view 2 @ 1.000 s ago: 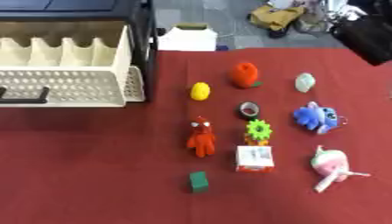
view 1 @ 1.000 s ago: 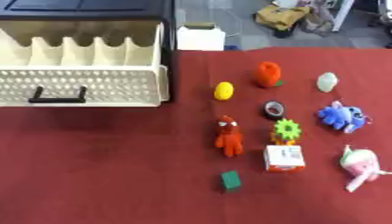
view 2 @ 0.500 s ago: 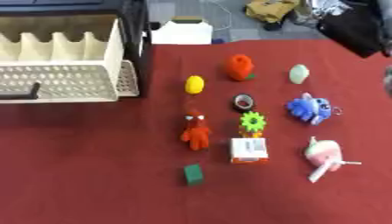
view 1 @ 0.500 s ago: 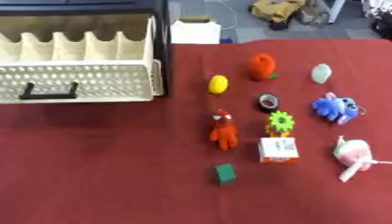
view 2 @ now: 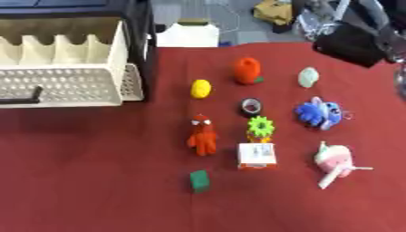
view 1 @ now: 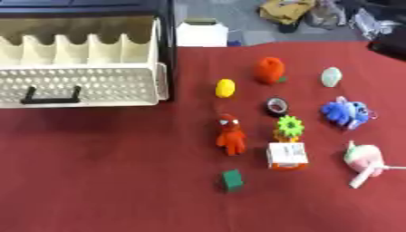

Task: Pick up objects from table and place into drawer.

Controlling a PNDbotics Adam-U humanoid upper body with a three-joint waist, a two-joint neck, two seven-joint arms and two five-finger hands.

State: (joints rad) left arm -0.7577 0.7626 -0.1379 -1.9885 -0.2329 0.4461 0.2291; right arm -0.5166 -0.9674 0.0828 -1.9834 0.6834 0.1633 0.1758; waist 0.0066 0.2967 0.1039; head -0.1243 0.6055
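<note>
In the left eye view the whole scene sits a little differently in the frame than a second ago, which reads as the head tilting, not as anything moving; the things keep the same places relative to one another; the drawer [view 1: 83, 68] stands pulled open at the upper left, its slotted inside apparently empty, and on the red table [view 1: 103, 181] to its right lie a yellow egg shape [view 1: 225, 88], an orange toy [view 1: 269, 70], a pale oval [view 1: 331, 76], a small dark ring [view 1: 276, 105], a blue plush [view 1: 345, 113], a red figure [view 1: 231, 134], a green flower toy [view 1: 289, 126], a small box [view 1: 287, 154], a pink and white toy [view 1: 364, 158] and a green block [view 1: 231, 180]; part of a dark robot hand shows at the upper right edge. In the right eye view the same spread holds; dark shapes at the upper right edge are the hand and arm, but neither hand's state can be told; judged from this, nothing is picked yet and the task is at its start.
</note>
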